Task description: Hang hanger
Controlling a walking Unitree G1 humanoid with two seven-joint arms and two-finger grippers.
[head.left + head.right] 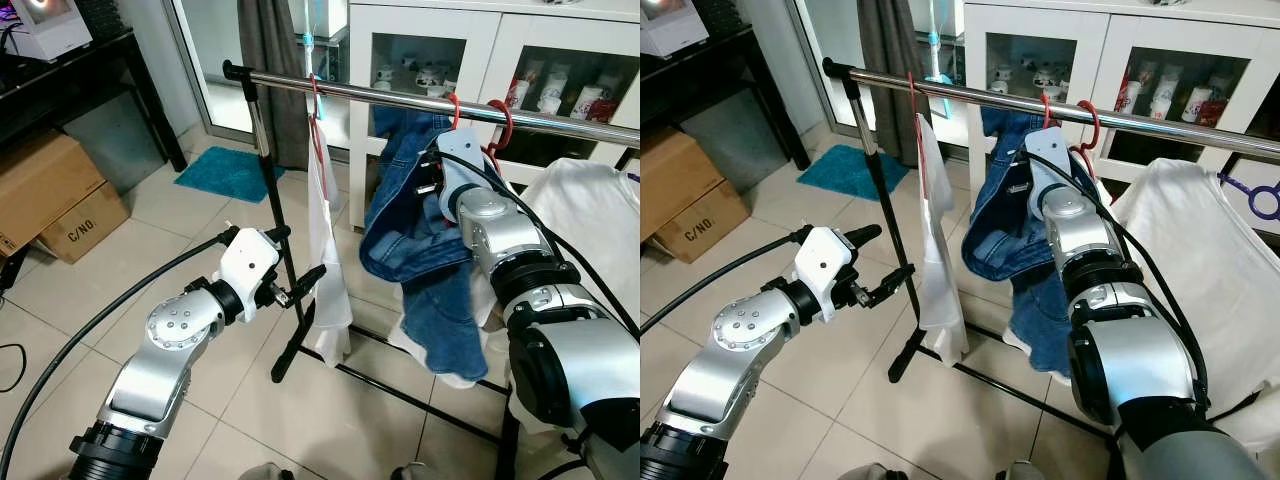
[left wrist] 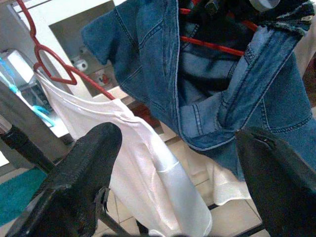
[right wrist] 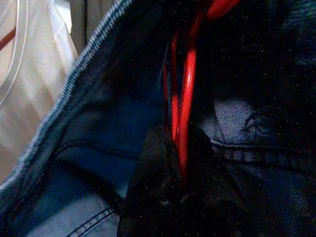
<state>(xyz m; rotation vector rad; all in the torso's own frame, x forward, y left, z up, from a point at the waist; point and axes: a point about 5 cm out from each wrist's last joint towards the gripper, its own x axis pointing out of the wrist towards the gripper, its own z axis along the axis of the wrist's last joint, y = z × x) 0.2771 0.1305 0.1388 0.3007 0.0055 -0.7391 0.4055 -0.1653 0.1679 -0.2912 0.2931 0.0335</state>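
Right end effector (image 3: 180,163) is up by the rail (image 1: 400,97), fingers pinched on the red hanger (image 3: 183,113) carrying the denim shirt (image 1: 425,250). The hook (image 1: 497,120) looks to sit over the rail already, though I can't be sure it's seated. Best bet: lower gently until the hook bears the weight, then let go and back out straight, clear of the denim. Left end effector (image 1: 300,282) waits wide open, holding nothing, near the white shirt (image 1: 325,250) to the left.
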